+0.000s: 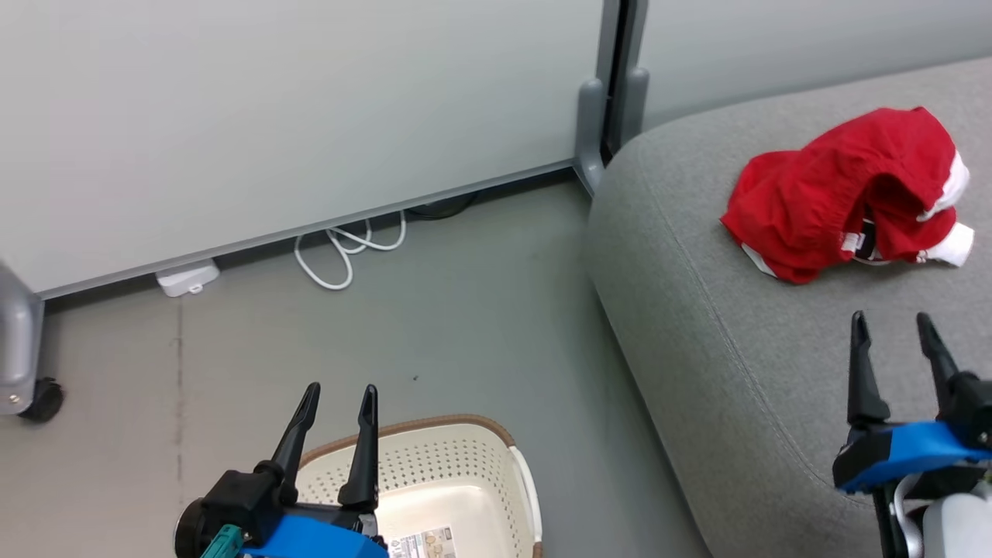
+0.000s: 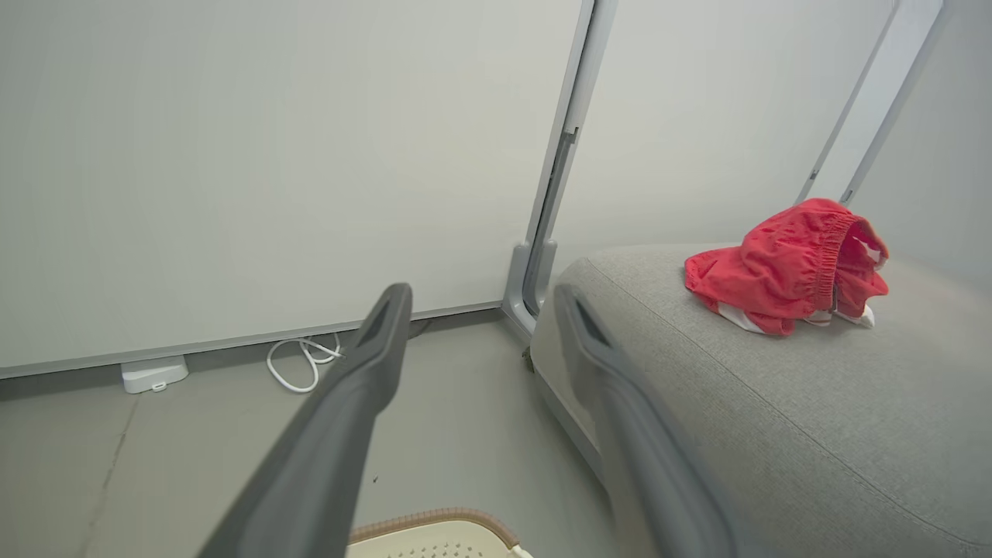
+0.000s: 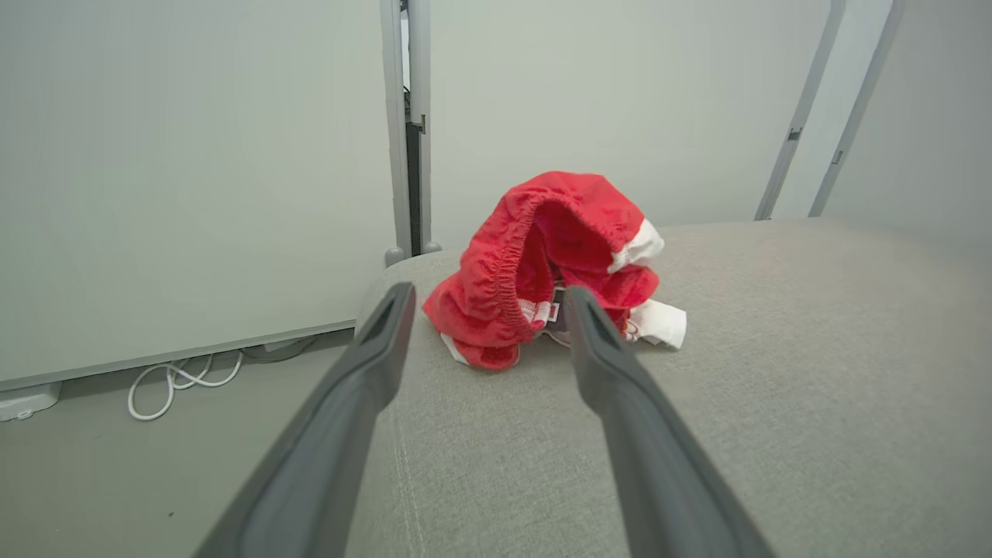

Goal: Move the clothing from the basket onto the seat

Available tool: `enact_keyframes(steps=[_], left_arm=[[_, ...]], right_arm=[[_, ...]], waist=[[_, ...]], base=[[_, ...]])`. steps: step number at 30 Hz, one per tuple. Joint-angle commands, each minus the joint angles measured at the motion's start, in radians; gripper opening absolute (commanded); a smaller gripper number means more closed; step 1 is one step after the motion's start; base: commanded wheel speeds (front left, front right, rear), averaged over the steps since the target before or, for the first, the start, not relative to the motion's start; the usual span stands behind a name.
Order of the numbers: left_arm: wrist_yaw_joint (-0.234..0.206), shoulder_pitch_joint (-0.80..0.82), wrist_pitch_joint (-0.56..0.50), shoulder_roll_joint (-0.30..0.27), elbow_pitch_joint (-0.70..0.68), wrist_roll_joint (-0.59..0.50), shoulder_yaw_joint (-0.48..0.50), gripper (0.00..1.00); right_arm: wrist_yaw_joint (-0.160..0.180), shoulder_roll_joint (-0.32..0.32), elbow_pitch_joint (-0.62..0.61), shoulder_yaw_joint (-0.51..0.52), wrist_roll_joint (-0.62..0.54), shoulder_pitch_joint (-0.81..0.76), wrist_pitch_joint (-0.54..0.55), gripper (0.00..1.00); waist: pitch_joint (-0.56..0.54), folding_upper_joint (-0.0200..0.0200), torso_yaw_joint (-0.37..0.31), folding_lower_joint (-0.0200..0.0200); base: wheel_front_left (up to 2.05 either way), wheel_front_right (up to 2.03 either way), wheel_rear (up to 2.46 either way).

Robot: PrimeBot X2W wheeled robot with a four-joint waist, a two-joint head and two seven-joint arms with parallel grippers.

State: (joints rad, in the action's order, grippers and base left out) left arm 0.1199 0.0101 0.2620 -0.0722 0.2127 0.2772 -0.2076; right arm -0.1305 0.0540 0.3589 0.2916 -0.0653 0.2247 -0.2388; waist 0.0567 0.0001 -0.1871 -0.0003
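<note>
Left gripper: released, empty, over the basket.
Right gripper: released, empty, over the seat.
Clothing: red heap just ahead of it.

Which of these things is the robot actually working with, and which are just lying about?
Part of the job:
- red clothing, heaped on the seat
- grey seat
- cream basket, no clothing visible in the part shown

Just lying about:
- white cable
- small white box
- black castor wheel
</note>
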Motion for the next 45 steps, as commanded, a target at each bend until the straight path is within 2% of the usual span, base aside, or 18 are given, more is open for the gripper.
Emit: enact_keyframes(steps=[1,7,14,24,45], left_arm=[[0.005,-0.012,0.004,0.001,0.006,-0.005,0.008,1.0],[0.006,-0.03,0.004,0.008,0.015,-0.005,0.06,1.0],[0.01,-0.04,0.004,0.008,0.047,-0.008,0.114,1.0],[0.013,-0.014,0.004,-0.008,0.119,-0.015,0.147,1.0],[0.01,-0.004,0.004,-0.017,0.131,0.004,0.13,1.0]], right_arm=[[-0.001,-0.003,-0.019,-0.007,0.012,-0.029,0.002,1.0],[0.0,-0.004,-0.091,-0.085,0.078,-0.131,0.011,1.0],[-0.001,-0.003,-0.118,-0.176,0.128,-0.177,0.016,1.0],[0.0,-0.003,-0.107,-0.199,0.135,-0.191,0.018,1.0],[-0.001,-0.004,-0.077,-0.22,0.176,-0.182,0.019,1.0]], waist=[[-0.024,-0.0001,0.028,0.0003],[-0.05,-0.0001,0.09,0.0003],[-0.064,-0.0001,0.147,0.0003],[-0.077,-0.0001,0.215,0.0003],[-0.072,-0.0001,0.213,0.0003]], base=[[0.0,0.0,0.0],[0.0,0.0,0.0],[0.0,0.0,0.0],[0.0,0.0,0.0],[0.0,0.0,0.0]])
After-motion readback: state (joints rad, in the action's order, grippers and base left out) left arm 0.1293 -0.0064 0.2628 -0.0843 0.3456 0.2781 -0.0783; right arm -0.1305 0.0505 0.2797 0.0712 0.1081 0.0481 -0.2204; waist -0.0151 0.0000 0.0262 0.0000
